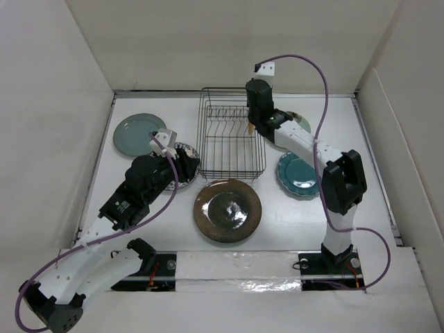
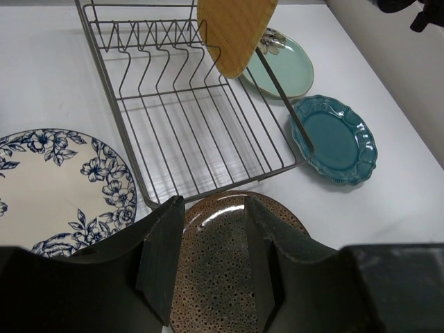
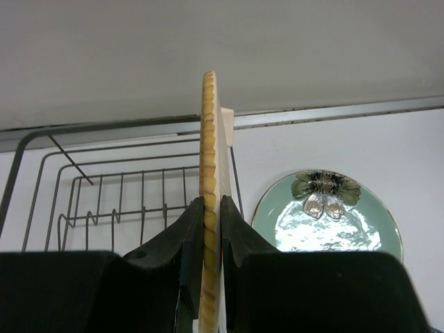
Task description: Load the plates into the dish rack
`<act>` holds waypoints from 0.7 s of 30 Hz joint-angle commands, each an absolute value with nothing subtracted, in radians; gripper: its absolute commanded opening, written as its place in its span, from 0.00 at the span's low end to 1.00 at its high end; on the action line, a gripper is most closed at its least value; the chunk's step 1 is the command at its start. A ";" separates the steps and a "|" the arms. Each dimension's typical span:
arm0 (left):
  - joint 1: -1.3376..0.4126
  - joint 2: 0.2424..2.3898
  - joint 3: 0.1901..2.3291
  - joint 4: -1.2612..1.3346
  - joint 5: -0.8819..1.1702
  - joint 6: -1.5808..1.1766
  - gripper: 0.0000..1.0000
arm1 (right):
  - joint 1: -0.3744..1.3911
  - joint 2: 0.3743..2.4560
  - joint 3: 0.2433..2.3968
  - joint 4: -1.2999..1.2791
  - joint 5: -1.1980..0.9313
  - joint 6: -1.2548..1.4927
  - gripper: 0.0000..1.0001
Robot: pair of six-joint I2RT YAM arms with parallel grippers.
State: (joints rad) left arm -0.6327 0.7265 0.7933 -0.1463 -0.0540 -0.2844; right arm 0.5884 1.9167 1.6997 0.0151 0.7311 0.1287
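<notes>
**Op A:** From the top view, my right gripper [image 1: 251, 125] hangs over the right side of the rack [image 1: 231, 142], holding the orange plate [image 1: 248, 130] on edge. My left gripper [image 1: 186, 164] sits high over the floral plate [image 1: 189, 150]. The other plates all lie flat on the surface [image 1: 159, 208]: grey-green plate [image 1: 139, 134] far left, brown plate [image 1: 227, 210] in front of the rack, teal plate [image 1: 300, 173] to its right.

**Op B:** And the left wrist?

**Op A:** Its jaws stand partly apart with nothing between them, in line with the brown plate's far rim. Beyond them the orange plate hangs over the rack's far right corner. I can't tell whether its lower edge is inside the side wire or right above it.

**Op B:** That's my worry. If you lower it there, it may catch on the wire and tip outward onto the mint plate [image 2: 284, 62].

**Op A:** Agreed. On the right wrist, the gripper is pinched narrow on the plate's rim and the plate stands upright. The dividers are to its left and the mint plate is just beside it on the right. It's a thin hold on a glazed edge, so I judge that a knock against a wire could twist the plate loose.

**Op B:** Then shift left before lowering, I'd say.
</notes>
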 commanded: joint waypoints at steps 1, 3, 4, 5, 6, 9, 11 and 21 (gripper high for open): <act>-0.629 0.729 0.787 -0.095 -0.051 -0.279 0.37 | 0.597 1.876 1.698 0.164 0.778 0.143 0.00; -0.629 0.730 0.787 -0.095 -0.046 -0.279 0.37 | 0.597 1.873 1.689 0.166 0.778 0.143 0.00; -0.629 0.730 0.787 -0.094 -0.046 -0.279 0.37 | 0.597 1.873 1.686 0.166 0.778 0.141 0.00; -0.629 0.730 0.785 -0.094 -0.045 -0.279 0.37 | 0.597 1.871 1.681 0.170 0.772 0.143 0.00; -0.629 0.730 0.787 -0.095 -0.044 -0.279 0.37 | 0.597 1.871 1.675 0.172 0.770 0.147 0.00; -0.629 0.732 0.787 -0.094 -0.043 -0.279 0.37 | 0.597 1.881 1.638 0.184 0.749 0.169 0.00; -0.629 0.732 0.785 -0.092 -0.041 -0.279 0.37 | 0.606 1.887 1.608 0.184 0.749 0.181 0.00; -0.629 0.733 0.785 -0.089 -0.037 -0.281 0.37 | 0.624 1.893 1.505 0.163 0.781 0.294 0.00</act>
State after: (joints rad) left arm -0.6327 0.7330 0.7933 -0.1463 -0.0513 -0.2848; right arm 0.6056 1.9244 1.5280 0.1577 0.7544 0.2298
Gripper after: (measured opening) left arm 0.368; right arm 0.175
